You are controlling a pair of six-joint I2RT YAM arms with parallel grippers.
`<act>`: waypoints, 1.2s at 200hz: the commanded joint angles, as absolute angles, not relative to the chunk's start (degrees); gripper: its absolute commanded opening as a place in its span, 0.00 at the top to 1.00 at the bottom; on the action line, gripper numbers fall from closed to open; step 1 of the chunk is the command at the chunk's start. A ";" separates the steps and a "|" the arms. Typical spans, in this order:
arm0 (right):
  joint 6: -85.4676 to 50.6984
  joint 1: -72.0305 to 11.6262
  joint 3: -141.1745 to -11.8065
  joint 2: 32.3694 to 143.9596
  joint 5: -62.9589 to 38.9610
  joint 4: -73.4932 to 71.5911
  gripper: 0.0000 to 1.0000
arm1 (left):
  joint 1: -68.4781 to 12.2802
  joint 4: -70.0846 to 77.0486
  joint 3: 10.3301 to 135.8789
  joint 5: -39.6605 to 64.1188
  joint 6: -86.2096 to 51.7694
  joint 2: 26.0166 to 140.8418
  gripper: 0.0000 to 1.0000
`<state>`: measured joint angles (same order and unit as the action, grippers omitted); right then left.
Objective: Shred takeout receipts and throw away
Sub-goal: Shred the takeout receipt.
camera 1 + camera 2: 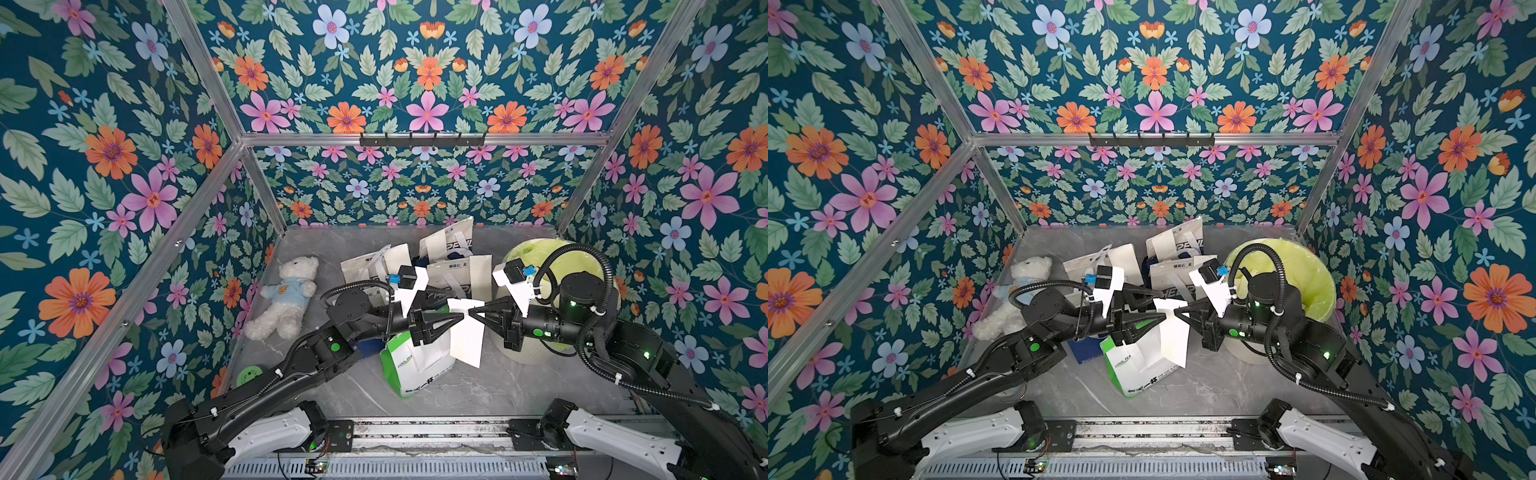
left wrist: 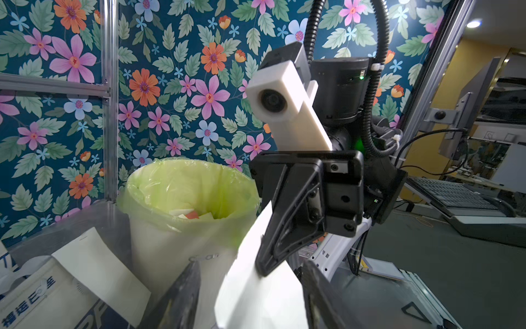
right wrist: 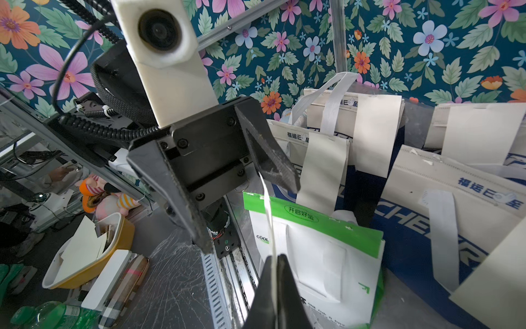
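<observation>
A white takeout receipt [image 1: 467, 336] [image 1: 1173, 340] hangs in the air over the white-and-green bag [image 1: 411, 365]. My right gripper [image 1: 471, 312] [image 3: 275, 257] is shut on its upper edge. My left gripper [image 1: 457, 308] [image 2: 252, 265] faces it tip to tip, and its jaws stand open on either side of the sheet [image 2: 256, 299], not touching it. More receipts hang on the white-and-blue bags [image 3: 375, 134] [image 3: 321, 171] behind. The bin [image 1: 536, 257] [image 2: 187, 185], lined with a lime-green bag, stands at the right rear under my right arm with scraps inside.
Several white-and-blue bags [image 1: 453, 241] crowd the back middle of the grey table [image 1: 478, 386]. A white teddy bear [image 1: 286, 295] lies at the left. A green disc [image 1: 249, 376] sits by the left wall. A black hook rail [image 1: 422, 139] runs along the back frame.
</observation>
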<state>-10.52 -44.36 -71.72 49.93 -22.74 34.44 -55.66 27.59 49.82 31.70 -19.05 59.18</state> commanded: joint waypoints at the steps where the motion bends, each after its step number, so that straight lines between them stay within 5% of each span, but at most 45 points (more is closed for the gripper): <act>1: -11.21 -44.38 -71.45 49.83 -23.82 31.28 1.00 | -55.72 35.09 49.92 33.18 -22.90 60.21 0.46; 20: -11.25 -44.38 -71.59 49.84 -23.73 31.41 1.00 | -55.72 35.20 50.14 34.27 -23.65 61.29 0.59; 48: -11.11 -44.38 -71.30 49.58 -22.99 31.80 1.00 | -55.68 36.75 48.57 32.71 -24.85 60.90 0.92; 76: -11.80 -44.38 -70.53 49.63 -23.53 30.73 1.00 | -55.72 37.00 47.40 33.68 -25.76 61.12 1.00; 117: -12.34 -44.40 -70.71 50.75 -24.41 30.50 1.00 | -55.72 36.78 47.13 32.98 -26.03 61.10 1.00; 127: -12.61 -44.38 -71.19 51.12 -24.73 30.98 0.79 | -55.72 36.26 47.28 32.96 -25.57 60.97 1.00; 150: -12.49 -44.38 -73.09 52.63 -25.62 33.03 0.66 | -55.72 33.65 48.11 33.09 -24.32 61.08 1.00; 240: -10.81 -44.39 -75.03 51.59 -23.63 34.33 0.84 | -55.72 30.83 48.36 31.94 -22.43 60.03 1.00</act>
<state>-11.75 -44.31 -74.63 51.83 -24.38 33.69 -55.66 30.68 48.03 32.77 -23.49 60.31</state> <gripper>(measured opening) 0.173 0.050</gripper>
